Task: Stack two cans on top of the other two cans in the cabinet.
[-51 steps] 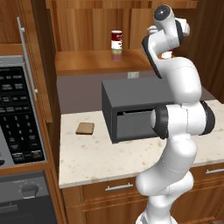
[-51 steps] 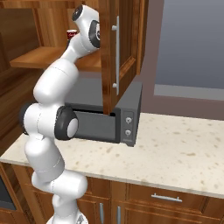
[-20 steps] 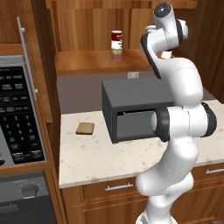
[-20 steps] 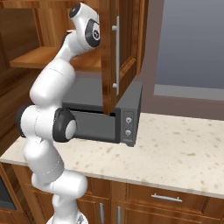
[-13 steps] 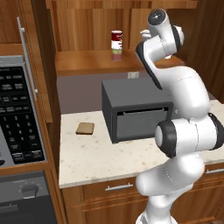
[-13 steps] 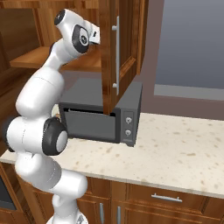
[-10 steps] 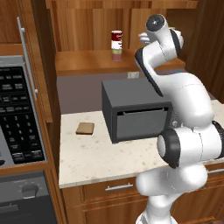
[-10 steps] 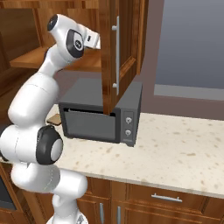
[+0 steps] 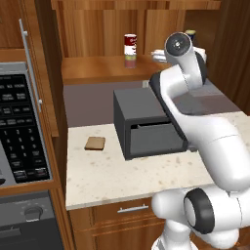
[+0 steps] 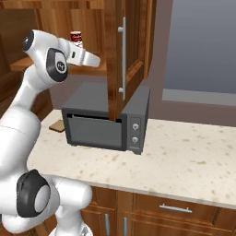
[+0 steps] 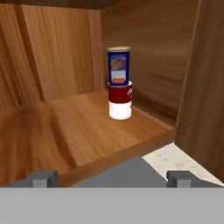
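In the hand view a dark blue can (image 11: 118,65) with a yellow rim stands upright on a red-and-white can (image 11: 120,103), at the right of the cabinet's wooden shelf (image 11: 61,131). My gripper (image 11: 111,177) is open and holds nothing, back from the shelf's front edge and apart from that stack. In the left base view a second stack stands mid-shelf: a red-and-white can (image 9: 130,42) on a dull grey pink-green can (image 9: 130,60). The blue can's top (image 9: 190,34) peeks from behind my arm. The right base view shows the red-and-white can (image 10: 76,38) above my hand.
A dark grey toaster oven (image 9: 146,124) sits on the speckled counter (image 9: 112,171) below the shelf, with a slice of bread (image 9: 94,143) to its left. A black keypad panel (image 9: 19,127) fills the left side. The open cabinet door (image 10: 122,50) hangs beside my hand.
My arm has turned and swung left and lower, drawing the hand back from the shelf. Both can stacks have stayed in place.
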